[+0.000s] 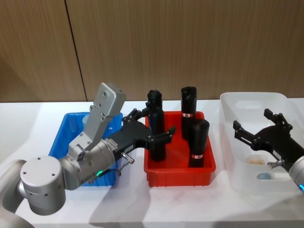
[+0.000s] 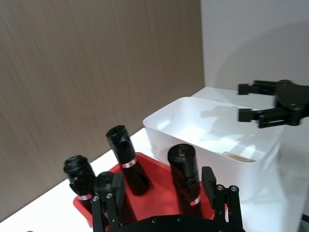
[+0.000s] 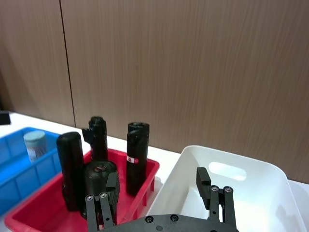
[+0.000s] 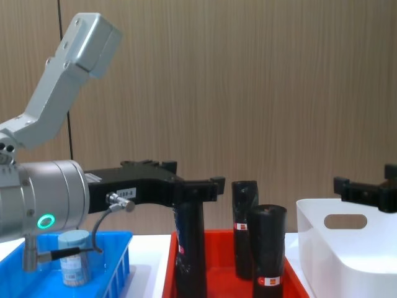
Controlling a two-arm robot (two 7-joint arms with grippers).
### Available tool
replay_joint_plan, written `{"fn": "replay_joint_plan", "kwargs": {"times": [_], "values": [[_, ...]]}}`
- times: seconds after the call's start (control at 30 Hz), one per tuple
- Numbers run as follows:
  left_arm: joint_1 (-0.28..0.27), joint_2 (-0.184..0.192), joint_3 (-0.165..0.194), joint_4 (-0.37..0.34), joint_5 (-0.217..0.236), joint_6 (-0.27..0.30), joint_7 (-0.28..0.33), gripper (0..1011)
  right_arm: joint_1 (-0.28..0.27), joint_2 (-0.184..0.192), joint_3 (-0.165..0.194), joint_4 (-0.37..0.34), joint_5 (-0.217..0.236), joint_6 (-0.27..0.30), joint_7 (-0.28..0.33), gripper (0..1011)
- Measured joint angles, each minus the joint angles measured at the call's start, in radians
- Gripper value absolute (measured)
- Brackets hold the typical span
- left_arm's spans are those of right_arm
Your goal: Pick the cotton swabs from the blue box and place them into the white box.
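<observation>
One clear, blue-lidded tub of cotton swabs (image 4: 74, 259) stands in the blue box (image 1: 61, 134); the left pincer (image 1: 153, 123) and right pincer (image 1: 252, 120) gape wide, apparently empty.

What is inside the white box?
A cotton swabs tub with a blue lid lies in the white box. The right gripper above hides part of the floor.

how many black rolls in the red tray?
4 black rolls, upright in the red tray: back left, back right, front left, front right. None seem hidden.
</observation>
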Motion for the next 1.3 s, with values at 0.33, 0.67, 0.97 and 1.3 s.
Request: {"fn": "replay_joint_plan", "kwargs": {"times": [0.33,0.67,0.97,1.3], "values": [[0.018,-0.004,0.023,-0.023,0.046,-0.041,0.128,1003,-0.082,-0.022,0.005,-0.098,0.002,-0.048,-0.079,1002],[0.036,-0.008,0.046,-0.047,0.093,-0.084,0.260,1003,-0.094,-0.026,0.006,-0.111,0.002,-0.054,-0.091,1002],[0.052,-0.012,0.065,-0.067,0.133,-0.120,0.374,1003,-0.095,-0.026,0.005,-0.112,0.002,-0.054,-0.091,1002],[0.058,-0.014,0.072,-0.075,0.149,-0.135,0.417,1003,-0.095,-0.026,0.005,-0.112,0.002,-0.054,-0.091,1002]]}}
